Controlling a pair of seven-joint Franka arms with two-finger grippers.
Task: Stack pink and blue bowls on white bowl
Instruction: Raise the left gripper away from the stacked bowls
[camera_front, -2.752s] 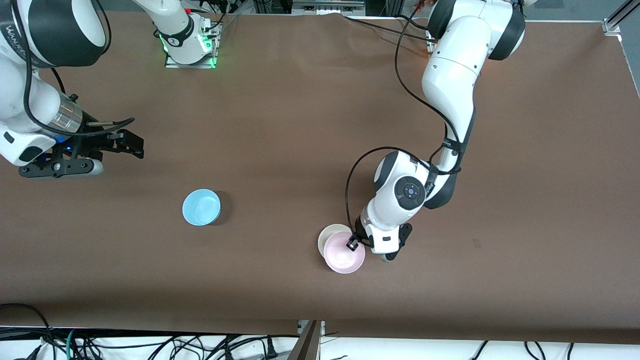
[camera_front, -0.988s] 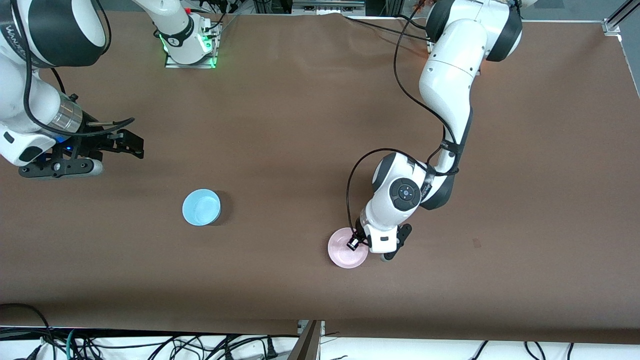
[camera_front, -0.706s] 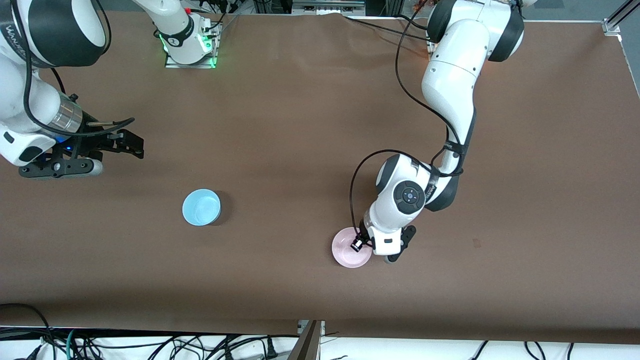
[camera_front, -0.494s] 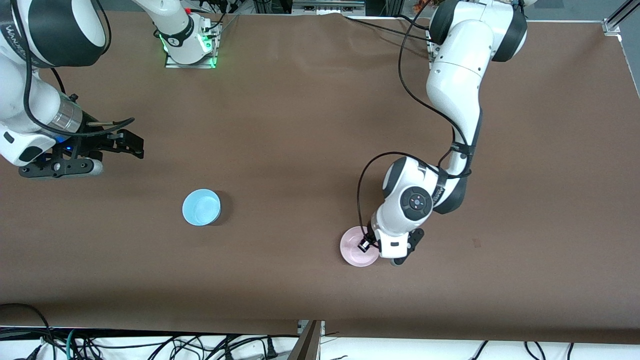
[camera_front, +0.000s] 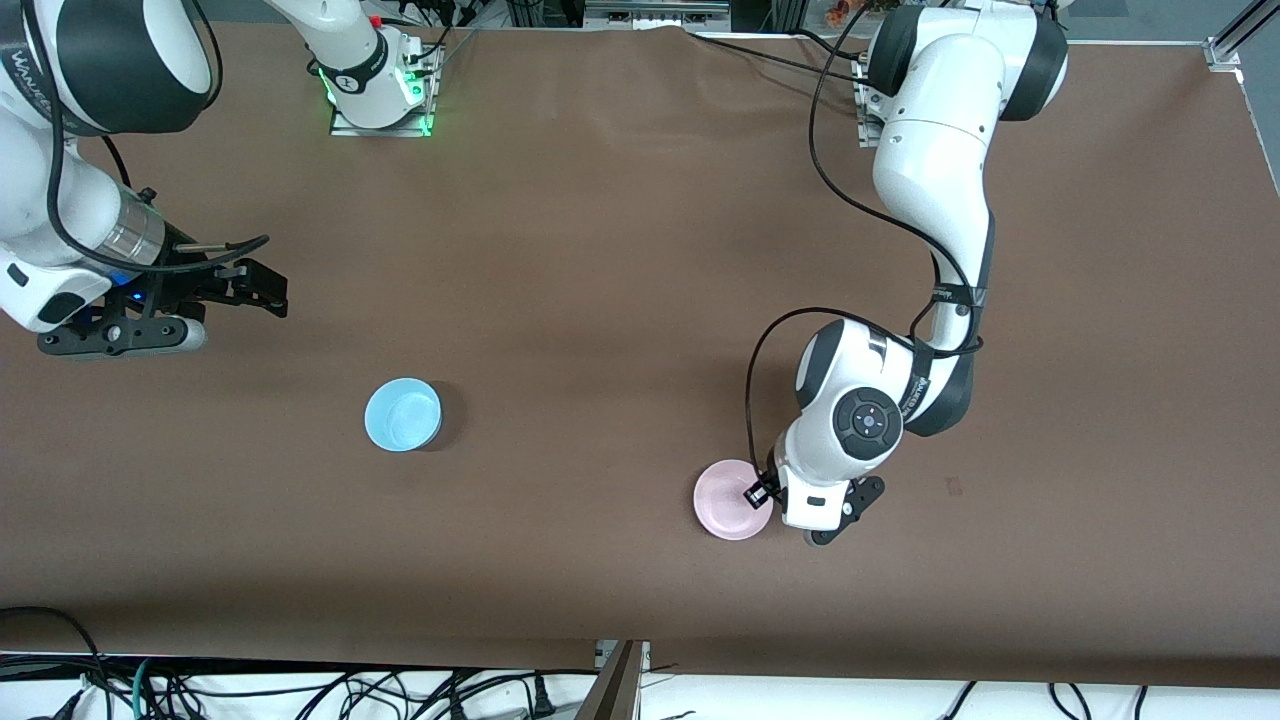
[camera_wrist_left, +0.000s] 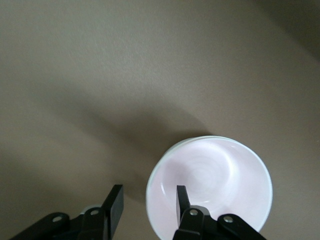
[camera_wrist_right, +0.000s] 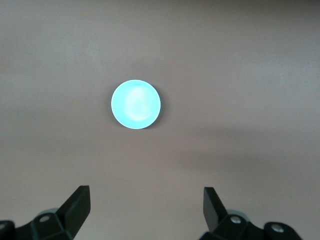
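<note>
The pink bowl (camera_front: 730, 500) sits upright on the brown table, nearer the front camera and toward the left arm's end. In the left wrist view (camera_wrist_left: 215, 185) a thin white edge (camera_wrist_left: 186, 142) shows just outside its rim. The white bowl is otherwise hidden, and it does not show in the front view. My left gripper (camera_front: 768, 495) (camera_wrist_left: 147, 205) is open and low. It straddles the pink bowl's rim with one finger inside and one outside. The blue bowl (camera_front: 402, 414) (camera_wrist_right: 135, 104) stands alone toward the right arm's end. My right gripper (camera_front: 255, 288) (camera_wrist_right: 145, 192) is open, empty and waits above the table.
The brown table (camera_front: 600, 250) carries only the bowls. The arm bases and cables stand along its edge farthest from the front camera. A dark cable loop (camera_front: 755, 400) hangs from the left wrist above the pink bowl.
My left gripper has moved toward the left arm's end, and the pink bowl has moved along with it. The white bowl, partly visible beside the pink one earliest, is now covered. The right arm has not moved.
</note>
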